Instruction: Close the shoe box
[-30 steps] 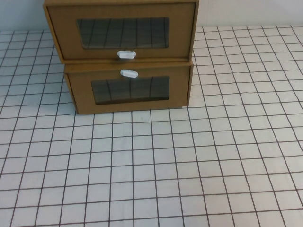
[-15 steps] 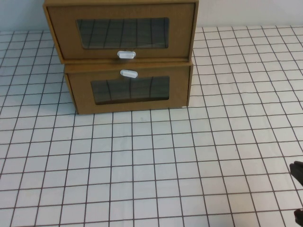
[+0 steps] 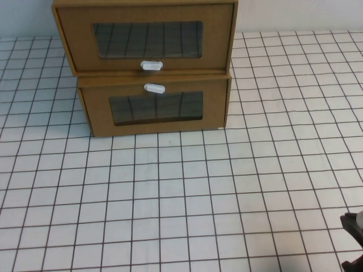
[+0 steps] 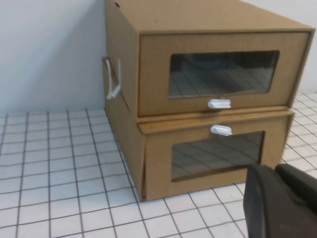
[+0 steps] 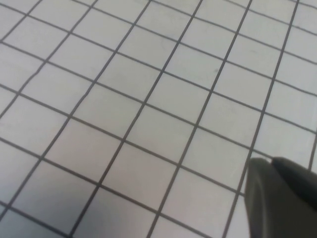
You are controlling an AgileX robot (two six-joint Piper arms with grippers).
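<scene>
The shoe box point(image 3: 144, 37) is the upper of two stacked brown cardboard boxes at the back left. It has a clear window and a white pull tab point(image 3: 151, 65) just below the window. Its front stands a little back from the front of the box under it. It also shows in the left wrist view point(image 4: 218, 74). My left gripper point(image 4: 275, 168) is shut and empty, on the near side of the boxes and apart from them. My right gripper point(image 3: 354, 238) shows at the bottom right edge, far from the boxes. It is shut and empty over the table point(image 5: 271, 161).
The lower brown box point(image 3: 156, 107) has its white tab point(image 3: 154, 88) above its window. A white cord handle point(image 4: 113, 82) hangs on the upper box's side. The table is a white cloth with a black grid point(image 3: 187, 192). A pale wall stands behind the boxes.
My right gripper has come into the high view at the bottom right edge and moved slightly inward. The boxes have not moved.
</scene>
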